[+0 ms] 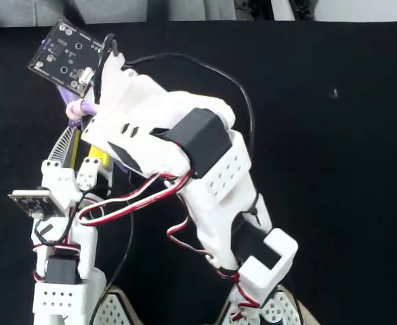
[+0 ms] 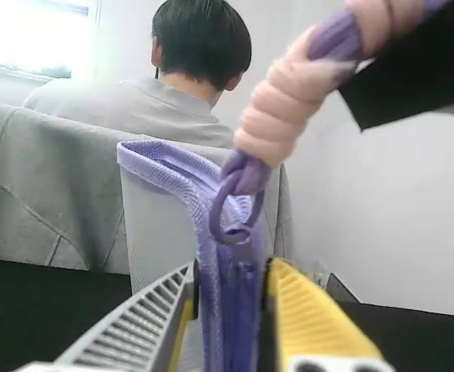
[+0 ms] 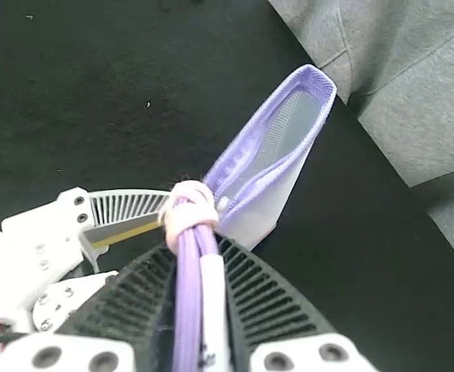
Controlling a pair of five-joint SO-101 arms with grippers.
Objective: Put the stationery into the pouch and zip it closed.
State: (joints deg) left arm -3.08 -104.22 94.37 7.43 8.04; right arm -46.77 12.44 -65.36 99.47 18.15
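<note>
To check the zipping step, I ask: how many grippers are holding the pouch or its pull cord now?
1. The left gripper is still closing on the pouch at its zipper end; the right gripper pinches the pull cord tied to the zipper.

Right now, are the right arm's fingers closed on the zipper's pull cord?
Yes, in the right wrist view the black fingers pinch the purple and pink pull cord between them.

White printed arms, black servos, red-white-black cables; left gripper yellow-faced.
</note>
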